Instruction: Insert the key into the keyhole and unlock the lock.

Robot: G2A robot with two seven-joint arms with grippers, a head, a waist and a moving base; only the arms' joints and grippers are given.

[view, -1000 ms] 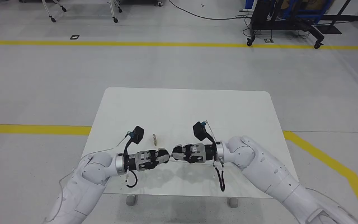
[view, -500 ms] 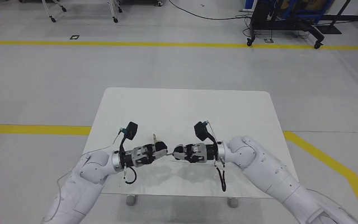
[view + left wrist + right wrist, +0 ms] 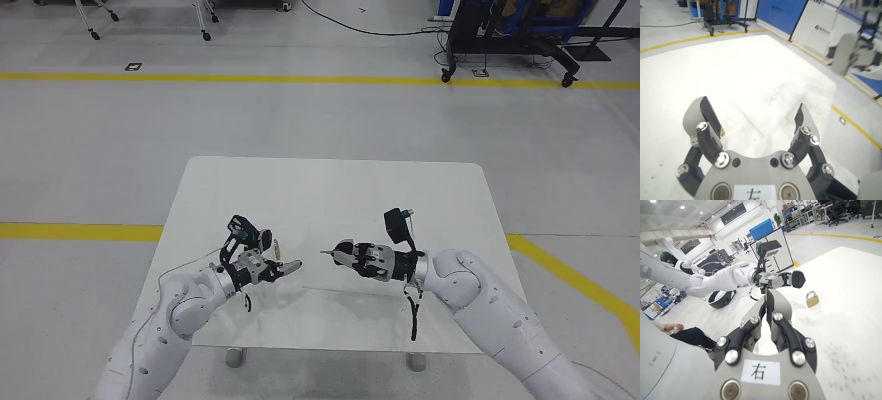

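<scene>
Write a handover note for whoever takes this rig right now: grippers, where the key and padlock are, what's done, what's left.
Left gripper: open, empty, beside the padlock, not holding it.
Right gripper: shut on the key, above the table, apart from the padlock.
Padlock: on the table, shackle looks closed.
Done: key picked up.
To do: steady the padlock, insert the key, turn it.

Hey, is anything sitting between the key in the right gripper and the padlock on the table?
Nothing visible: bare table lies between the key and the padlock. The open left gripper hangs close beside it.
</scene>
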